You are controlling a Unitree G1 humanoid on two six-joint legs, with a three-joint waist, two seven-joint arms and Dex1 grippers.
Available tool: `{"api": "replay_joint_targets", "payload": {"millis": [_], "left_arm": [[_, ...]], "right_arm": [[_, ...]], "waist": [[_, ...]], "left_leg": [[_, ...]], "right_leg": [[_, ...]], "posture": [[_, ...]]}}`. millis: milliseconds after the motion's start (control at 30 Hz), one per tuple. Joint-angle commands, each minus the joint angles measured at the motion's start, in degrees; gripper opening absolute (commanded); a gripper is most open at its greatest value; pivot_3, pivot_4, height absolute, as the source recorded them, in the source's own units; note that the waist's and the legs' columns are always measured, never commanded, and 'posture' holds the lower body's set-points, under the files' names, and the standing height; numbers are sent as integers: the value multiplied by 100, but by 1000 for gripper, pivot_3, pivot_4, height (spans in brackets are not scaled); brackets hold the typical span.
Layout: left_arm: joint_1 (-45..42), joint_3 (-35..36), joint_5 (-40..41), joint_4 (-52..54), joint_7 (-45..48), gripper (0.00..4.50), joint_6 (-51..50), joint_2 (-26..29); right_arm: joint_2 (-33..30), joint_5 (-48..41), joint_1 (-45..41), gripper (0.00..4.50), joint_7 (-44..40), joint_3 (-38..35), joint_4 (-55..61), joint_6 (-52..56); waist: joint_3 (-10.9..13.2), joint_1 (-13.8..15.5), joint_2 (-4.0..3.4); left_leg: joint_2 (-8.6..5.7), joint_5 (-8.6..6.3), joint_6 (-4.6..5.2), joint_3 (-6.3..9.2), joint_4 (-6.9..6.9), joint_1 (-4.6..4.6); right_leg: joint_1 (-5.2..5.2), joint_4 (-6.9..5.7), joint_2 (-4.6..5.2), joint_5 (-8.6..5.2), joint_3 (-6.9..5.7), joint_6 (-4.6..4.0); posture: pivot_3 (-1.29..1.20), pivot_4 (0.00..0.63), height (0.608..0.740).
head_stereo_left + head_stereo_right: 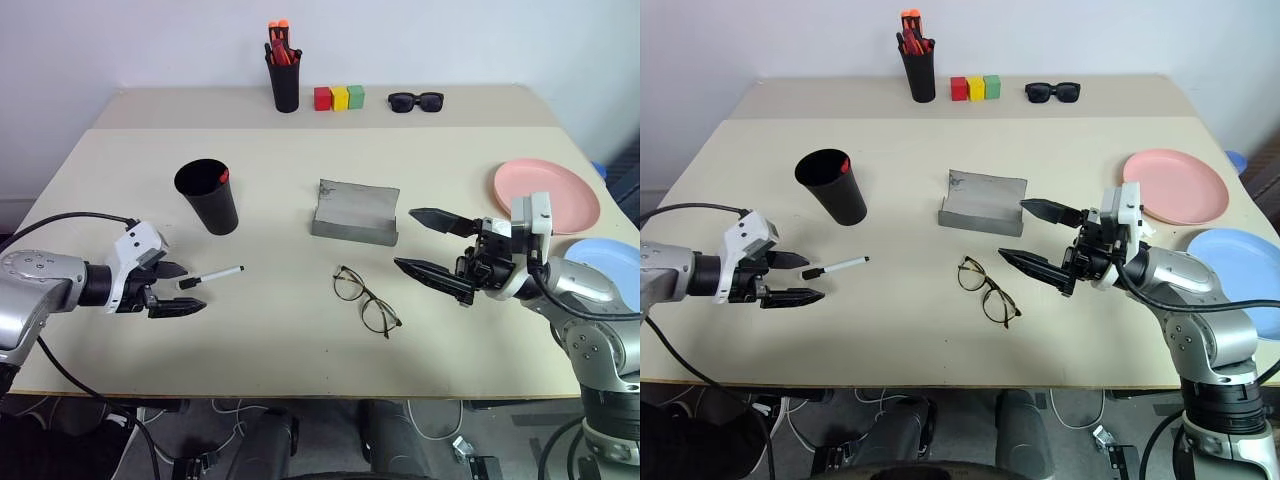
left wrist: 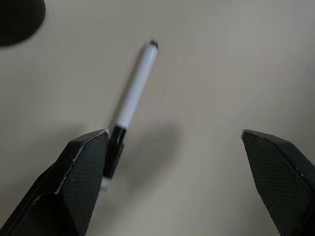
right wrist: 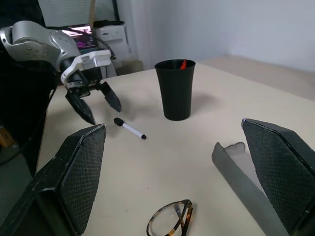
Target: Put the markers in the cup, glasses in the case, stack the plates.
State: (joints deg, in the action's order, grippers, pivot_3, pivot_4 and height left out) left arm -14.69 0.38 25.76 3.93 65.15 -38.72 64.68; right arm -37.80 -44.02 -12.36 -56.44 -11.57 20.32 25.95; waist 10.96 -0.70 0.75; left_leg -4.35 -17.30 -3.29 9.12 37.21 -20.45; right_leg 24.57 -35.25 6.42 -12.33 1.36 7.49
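White marker [image 1: 211, 277] lies loose at 3 o'clock of the left gripper [image 1: 180, 289], jaws wide, empty. Judged light, stiff, rollable; grasp mid-barrel.

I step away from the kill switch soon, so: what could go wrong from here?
The left gripper hangs open by the white marker, whose dark cap sits near one finger; an off-centre close could flick it away. The black cup stands close behind and might be tipped. The right gripper hovers open beside the glasses, whose thin frame could bend.
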Motion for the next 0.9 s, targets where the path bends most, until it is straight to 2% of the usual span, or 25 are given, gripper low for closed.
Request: {"api": "replay_joint_targets", "payload": {"millis": [33, 300, 400, 633, 800, 900], "left_arm": [[-379, -157, -458, -213, -157, 4422, 284, -68], [-706, -692, -988, -600, 151, 4422, 486, -186], [-836, -848, -1207, -864, 334, 3605, 676, -163], [-985, -1124, -1601, -1411, 672, 120, 1031, -239], [-959, -1043, -1573, -1496, 829, 49, 1052, -297], [-1073, -699, -1065, -1288, 944, 49, 848, -556]], "right_arm": [[-12, -42, -68, 4500, 46, -40, 188, -29], [-15, -18, -102, 4500, 120, -29, 197, -35], [-30, -12, -101, 4500, 156, -32, 228, -17], [-46, -1, -130, 4500, 274, -8, 280, 26], [-55, 13, -155, 4500, 330, 5, 292, 34], [-32, 5, -194, 4500, 358, 19, 273, 48]], "waist": [[0, 3, 0], [0, -26, 0], [0, -13, 0], [0, -17, 0], [-1, -21, 0], [-1, -16, -1]], "left_leg": [[0, 0, 0, 0, 0, 0], [0, 0, 0, -2, -1, 0], [-1, 0, 0, -2, 0, 0], [-1, 0, 0, -2, 1, 0], [-1, 0, 1, -2, 1, 2], [-1, 0, 1, -3, 1, 2]], "right_leg": [[0, -1, 0, 0, -1, 0], [1, 0, -1, 0, 0, 0], [1, -1, -1, 0, 0, 0], [1, -1, -1, 1, 0, 1], [0, -4, -1, 0, 0, 1], [0, -4, 0, 1, 0, 1]], "posture": [[0, 150, 740], [0, 150, 740], [0, 150, 740], [0, 150, 740], [0, 150, 740], [0, 150, 740]]}}
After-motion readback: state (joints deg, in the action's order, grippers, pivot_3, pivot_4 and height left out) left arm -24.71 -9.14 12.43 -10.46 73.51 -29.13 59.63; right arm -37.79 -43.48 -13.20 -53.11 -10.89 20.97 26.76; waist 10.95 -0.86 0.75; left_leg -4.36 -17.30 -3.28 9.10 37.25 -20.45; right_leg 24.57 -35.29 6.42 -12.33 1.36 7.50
